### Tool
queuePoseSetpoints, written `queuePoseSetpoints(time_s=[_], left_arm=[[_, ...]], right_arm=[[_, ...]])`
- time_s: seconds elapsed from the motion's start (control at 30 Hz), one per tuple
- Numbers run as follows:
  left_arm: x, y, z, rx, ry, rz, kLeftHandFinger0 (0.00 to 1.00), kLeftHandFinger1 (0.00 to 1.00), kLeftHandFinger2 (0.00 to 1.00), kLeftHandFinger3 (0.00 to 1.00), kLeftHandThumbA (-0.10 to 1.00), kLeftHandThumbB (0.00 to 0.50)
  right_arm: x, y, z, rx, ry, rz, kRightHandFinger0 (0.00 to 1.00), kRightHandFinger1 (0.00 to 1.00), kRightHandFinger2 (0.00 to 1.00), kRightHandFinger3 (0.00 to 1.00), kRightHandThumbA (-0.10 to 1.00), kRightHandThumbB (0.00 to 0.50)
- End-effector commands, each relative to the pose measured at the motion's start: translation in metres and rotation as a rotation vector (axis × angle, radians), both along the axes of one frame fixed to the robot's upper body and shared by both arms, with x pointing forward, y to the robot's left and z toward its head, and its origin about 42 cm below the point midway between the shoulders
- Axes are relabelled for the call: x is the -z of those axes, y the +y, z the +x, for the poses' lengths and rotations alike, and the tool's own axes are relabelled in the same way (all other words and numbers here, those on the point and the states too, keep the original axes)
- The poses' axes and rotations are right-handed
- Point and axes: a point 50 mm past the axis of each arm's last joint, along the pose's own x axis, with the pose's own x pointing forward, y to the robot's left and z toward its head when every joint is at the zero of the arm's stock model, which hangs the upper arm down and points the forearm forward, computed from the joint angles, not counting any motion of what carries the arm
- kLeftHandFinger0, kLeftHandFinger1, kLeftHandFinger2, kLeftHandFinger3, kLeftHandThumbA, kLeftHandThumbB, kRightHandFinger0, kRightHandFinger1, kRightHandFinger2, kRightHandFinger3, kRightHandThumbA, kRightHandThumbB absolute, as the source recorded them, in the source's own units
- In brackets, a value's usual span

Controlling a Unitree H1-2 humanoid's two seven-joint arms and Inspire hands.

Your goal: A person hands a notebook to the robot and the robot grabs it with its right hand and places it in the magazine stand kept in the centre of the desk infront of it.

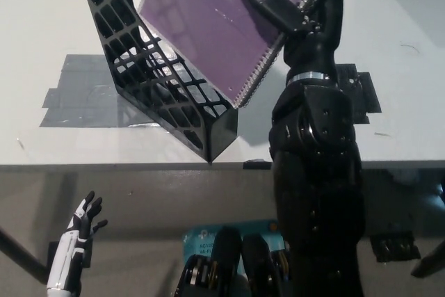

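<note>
One desk [42,5] carries the black magazine stand [156,81]. Right hand [278,1] is clamped on the purple notebook [208,26], held tilted over the stand's open top, coil edge toward the arm, long axis slanting down-left. Grab done; insertion remains. Left hand [80,231] rests low, fingers spread.

This looks like an office or lab test bench: a plain white desk [42,26] fills the upper frame, with a black mesh magazine stand [149,67] at upper centre standing on grey tape patches [80,95] marking its spot.
</note>
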Motion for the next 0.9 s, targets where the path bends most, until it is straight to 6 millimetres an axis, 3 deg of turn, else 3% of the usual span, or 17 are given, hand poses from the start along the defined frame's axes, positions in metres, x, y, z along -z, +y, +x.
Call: queuePoseSetpoints(time_s=[0.0,0.13,0.53,0.83,0.87], left_arm=[[-0.014,0.006,0.007,0.018,-0.07,0.022,0.91,1.0,1.0,1.0,1.0,0.489],[-0.014,0.006,0.008,0.025,-0.065,0.008,0.92,1.0,1.0,1.0,1.0,0.498],[-0.016,0.005,0.008,0.038,-0.064,0.005,0.93,1.0,1.0,1.0,1.0,0.499],[-0.017,0.0,0.01,0.046,-0.091,0.038,0.92,1.0,1.0,1.0,1.0,0.487],[-0.018,0.0,0.01,0.047,-0.092,0.039,0.92,1.0,1.0,1.0,1.0,0.486]], right_arm=[[-0.051,0.035,-0.009,-0.049,-0.205,0.07,0.0,0.0,0.0,0.0,0.39,0.0],[-0.049,0.04,-0.005,-0.06,-0.19,0.057,0.0,0.0,0.0,0.0,0.43,0.0],[-0.052,0.062,0.005,-0.048,-0.217,0.038,0.0,0.0,0.0,0.0,0.39,0.0],[-0.057,0.076,0.014,-0.035,-0.209,0.031,0.0,0.0,0.01,0.07,0.39,0.0],[-0.057,0.078,0.015,-0.032,-0.213,0.03,0.0,0.0,0.01,0.03,0.38,0.0]])
